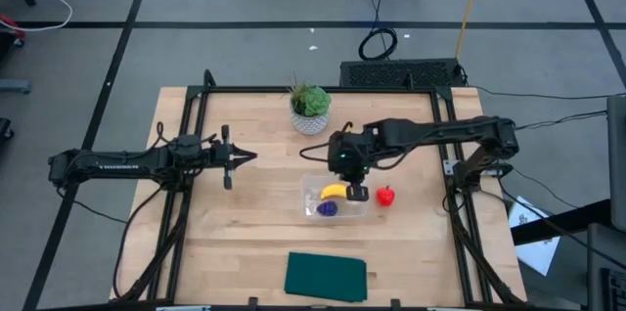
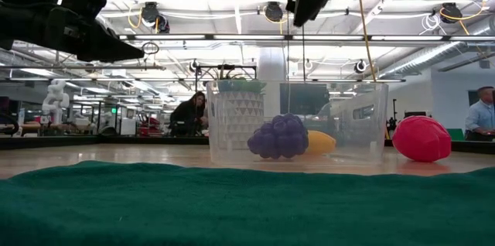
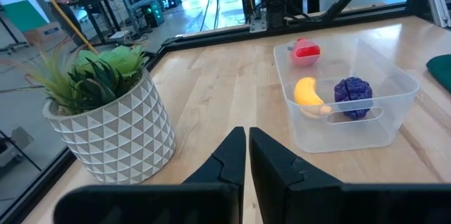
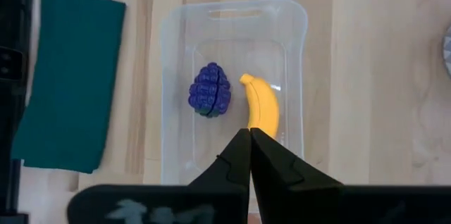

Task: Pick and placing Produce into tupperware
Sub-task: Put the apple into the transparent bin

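High: right gripper (image 1: 358, 194) over the tupperware (image 1: 335, 199), partly covering it; banana (image 1: 335, 191) and purple piece (image 1: 327, 208) inside, red fruit (image 1: 386, 196) on the table just beside. Left gripper (image 1: 245, 158) well apart, fingers together.

Low: red fruit outside the wall.

Right wrist: fingers pinched together, empty — red fruit out of frame.

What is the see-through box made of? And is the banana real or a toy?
The tupperware looks like thin clear plastic: you see the table's wood through its glossy walls. The banana inside it seems to be a toy, probably smooth plastic or rubber, since its yellow is even and unmarked. The purple fruit beside it looks moulded too, bumpy all over.
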Controlling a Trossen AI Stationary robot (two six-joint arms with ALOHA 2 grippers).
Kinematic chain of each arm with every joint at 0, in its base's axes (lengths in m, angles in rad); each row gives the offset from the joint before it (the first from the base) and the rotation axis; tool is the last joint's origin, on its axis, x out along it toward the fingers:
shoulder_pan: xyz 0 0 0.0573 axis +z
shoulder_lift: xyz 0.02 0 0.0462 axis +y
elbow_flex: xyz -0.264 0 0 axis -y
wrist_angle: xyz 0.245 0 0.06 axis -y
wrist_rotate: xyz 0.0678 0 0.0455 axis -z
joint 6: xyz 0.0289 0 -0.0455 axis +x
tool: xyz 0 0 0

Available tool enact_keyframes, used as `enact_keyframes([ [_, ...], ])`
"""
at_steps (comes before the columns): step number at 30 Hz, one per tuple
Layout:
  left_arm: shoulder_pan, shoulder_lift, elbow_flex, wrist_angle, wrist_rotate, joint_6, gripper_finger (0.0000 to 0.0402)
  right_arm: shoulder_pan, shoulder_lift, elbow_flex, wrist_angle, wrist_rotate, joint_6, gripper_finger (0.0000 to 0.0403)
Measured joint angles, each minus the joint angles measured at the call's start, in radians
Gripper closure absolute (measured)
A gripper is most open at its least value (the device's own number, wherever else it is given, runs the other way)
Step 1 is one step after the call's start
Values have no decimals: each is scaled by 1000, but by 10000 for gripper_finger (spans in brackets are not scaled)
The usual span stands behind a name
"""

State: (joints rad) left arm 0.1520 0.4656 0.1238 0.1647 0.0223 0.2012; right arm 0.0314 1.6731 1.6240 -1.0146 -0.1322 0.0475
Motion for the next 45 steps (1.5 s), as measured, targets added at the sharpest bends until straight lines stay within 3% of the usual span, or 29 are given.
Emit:
enact_keyframes([
  [17,0,0,0,-4,0,-1,376,-3,-74,-1,82,2,-6,403],
  [24,0,0,0,-5,0,-1,376,-19,-159,-2,100,62,-31,403],
  [33,0,0,0,-4,1,-1,376,-25,-249,-1,108,62,-32,403],
  [45,0,0,0,-5,1,-1,376,-24,-399,-17,107,200,-17,403],
])
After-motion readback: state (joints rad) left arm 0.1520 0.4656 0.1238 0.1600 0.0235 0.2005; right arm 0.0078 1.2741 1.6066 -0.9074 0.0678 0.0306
